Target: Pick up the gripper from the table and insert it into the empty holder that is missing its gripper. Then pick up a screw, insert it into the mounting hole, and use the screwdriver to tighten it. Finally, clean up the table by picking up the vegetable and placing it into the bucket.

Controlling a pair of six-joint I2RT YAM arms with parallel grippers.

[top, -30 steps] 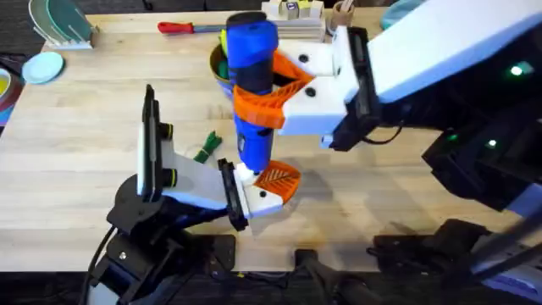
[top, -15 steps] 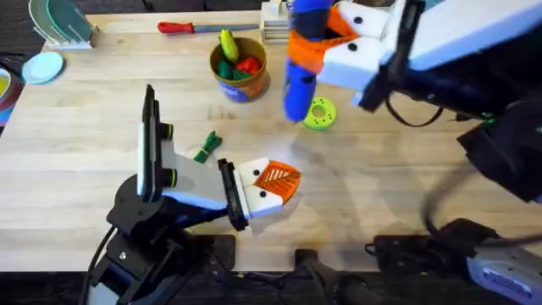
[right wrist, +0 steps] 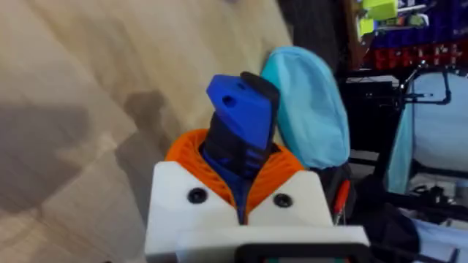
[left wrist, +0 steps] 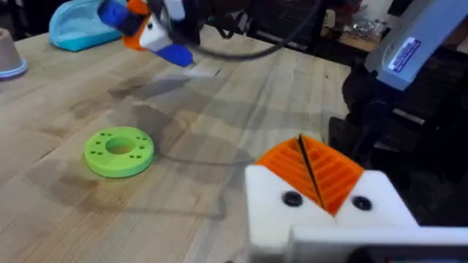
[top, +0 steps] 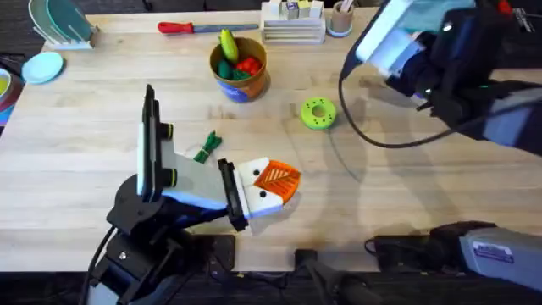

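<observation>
My left gripper rests low over the table, shut, its orange ribbed pads pressed together with nothing between them. The holder is its white finger base, with an orange tip seated in it and a black screw head in its face. At the far right, above the table, my right gripper is shut on the blue screwdriver; the left wrist view shows the screwdriver far off. The green vegetable lies beside the left arm. The bucket stands at the back.
A yellow-green corn toy and a red tomato toy sit in the bucket. A flat green disc lies right of it. A red-handled tool and a white box line the far edge. The right arm's cable hangs over the table.
The right arm has lifted the screwdriver off the left gripper's tip and swung it up and to the far right. The left arm has not moved.
</observation>
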